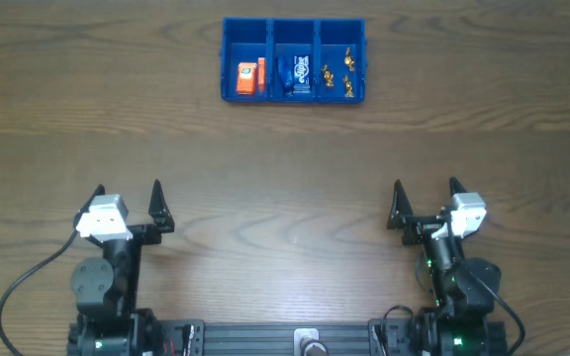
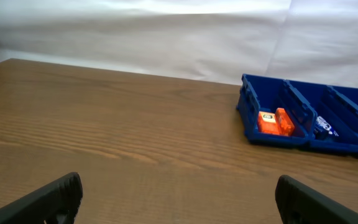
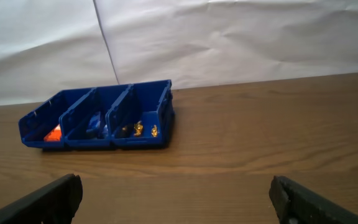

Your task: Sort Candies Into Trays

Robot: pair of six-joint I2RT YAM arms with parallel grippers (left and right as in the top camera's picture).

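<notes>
A blue tray point(image 1: 294, 26) with three compartments stands at the far middle of the wooden table. Orange candies point(image 1: 250, 76) lie in its left compartment, blue-wrapped candies point(image 1: 293, 77) in the middle one, several gold-wrapped candies point(image 1: 338, 76) in the right one. The tray point(image 2: 303, 140) and orange candies point(image 2: 273, 122) also show in the left wrist view, and the tray point(image 3: 98, 143) with gold candies point(image 3: 139, 129) in the right wrist view. My left gripper point(image 1: 129, 195) sits open near the front left. My right gripper point(image 1: 426, 193) sits open near the front right. Both hold nothing.
Bare wooden tabletop point(image 1: 285, 168) stretches between the grippers and the tray. A white backdrop point(image 2: 166, 37) rises behind the table's far edge.
</notes>
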